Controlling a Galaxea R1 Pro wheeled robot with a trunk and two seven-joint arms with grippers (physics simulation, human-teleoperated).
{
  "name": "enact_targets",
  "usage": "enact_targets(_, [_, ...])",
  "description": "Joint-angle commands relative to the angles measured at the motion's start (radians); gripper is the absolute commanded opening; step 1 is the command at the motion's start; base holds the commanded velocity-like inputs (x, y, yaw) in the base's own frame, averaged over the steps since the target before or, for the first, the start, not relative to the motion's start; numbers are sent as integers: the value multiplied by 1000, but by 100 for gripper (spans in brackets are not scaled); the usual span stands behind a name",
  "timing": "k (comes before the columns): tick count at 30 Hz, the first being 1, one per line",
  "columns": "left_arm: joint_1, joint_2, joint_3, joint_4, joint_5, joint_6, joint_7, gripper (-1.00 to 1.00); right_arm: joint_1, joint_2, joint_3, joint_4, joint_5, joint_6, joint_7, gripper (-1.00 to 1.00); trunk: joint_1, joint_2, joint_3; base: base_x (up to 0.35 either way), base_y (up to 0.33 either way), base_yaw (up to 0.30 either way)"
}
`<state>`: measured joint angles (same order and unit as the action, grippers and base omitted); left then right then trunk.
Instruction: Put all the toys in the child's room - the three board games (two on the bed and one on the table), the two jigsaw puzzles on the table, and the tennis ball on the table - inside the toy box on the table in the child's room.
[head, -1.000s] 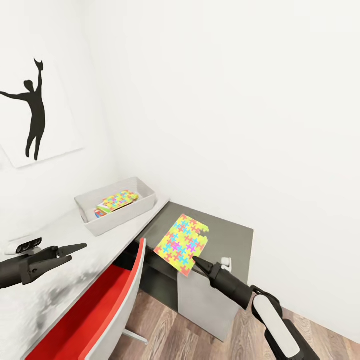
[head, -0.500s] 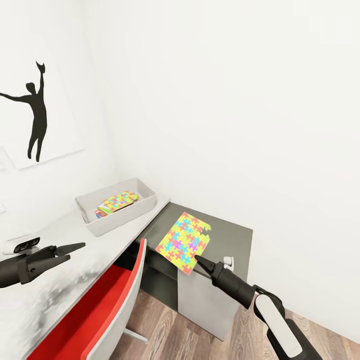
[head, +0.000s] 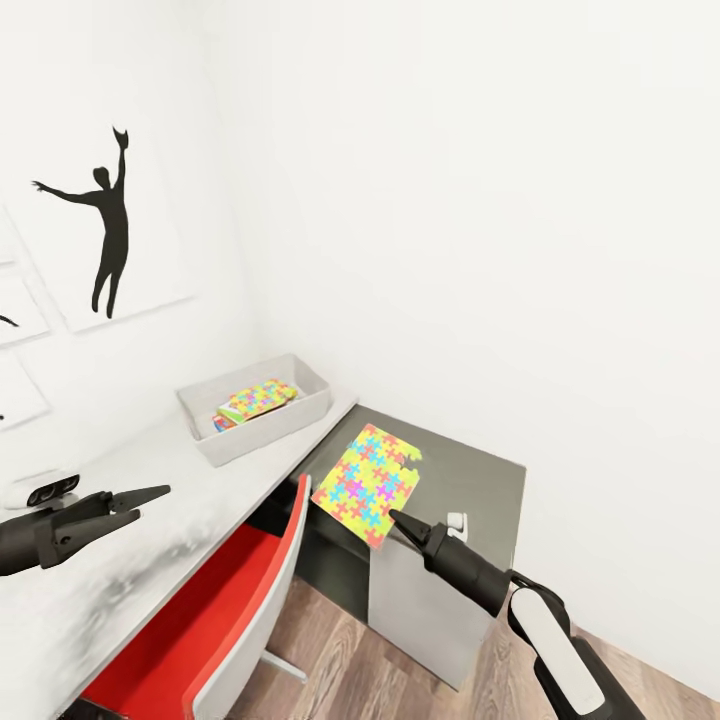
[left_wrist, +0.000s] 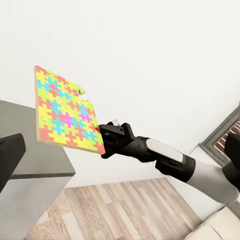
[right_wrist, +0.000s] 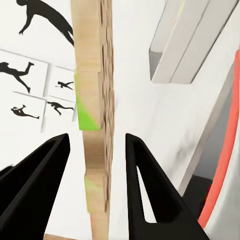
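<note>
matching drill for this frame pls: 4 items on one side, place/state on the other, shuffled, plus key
Items
1. jigsaw puzzle with the notched corner
2. toy box
3. left gripper
4. chair

Places or states
A. on the light grey tabletop near the wall, another puzzle sheet inside
B. red seat, tucked against the desk edge
C. held off the desk by one corner in the right gripper
D. empty, over the light grey tabletop

Pairs: 1-C, 2-A, 3-D, 4-B

White walls (head: 480, 200), black baseball player silhouette prints (head: 100, 225), wood plank floor (head: 340, 660), red-seated chair (head: 215, 620)
</note>
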<state>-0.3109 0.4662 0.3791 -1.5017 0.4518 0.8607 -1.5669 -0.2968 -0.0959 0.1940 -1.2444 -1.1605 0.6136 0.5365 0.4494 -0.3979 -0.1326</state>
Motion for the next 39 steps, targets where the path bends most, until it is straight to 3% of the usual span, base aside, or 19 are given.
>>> enact_targets(1, [-1,0,0,0,-1,11,-4,100,-1,-1,1,-3,-7,5,-1,-100,1,-2,-2,0,0,276])
enact_targets(14, [0,0,0,0,-1,11,-4,100,-1,-14,3,-61,-5,11,-4,-100,1,-2,-2,0,0,285])
enact_targets(20, [0,0,0,0,-1,12,-4,100,0,-60,16,-146,6,14,-11,-100,1,-2,-2,0,0,287])
enact_targets(23, [0,0,1,3,-3,27,-4,100,-1,-75,11,-165,51,28,-14,-100,1,-2,-3,0,0,287])
enact_targets(26, [0,3,25,8,-10,57,-4,100,-1,-84,0,-186,91,97,-15,-100,1,-2,-4,0,0,287])
enact_targets(30, [0,32,61,11,-18,74,-4,100,-1,-92,-21,-237,107,162,-16,-100,1,-2,-6,0,0,287])
enact_targets(33, [0,55,71,12,-22,78,-4,100,0,-125,-35,-286,111,188,-15,-100,1,-2,-7,0,0,287])
enact_targets(36, [1,61,75,12,-25,79,-4,100,1,-162,-38,-322,110,196,-12,-100,1,-2,-8,0,0,287])
enact_targets(39, [2,61,74,12,-24,78,-4,100,1,-172,-39,-331,110,197,-12,-100,1,-2,-9,15,0,286])
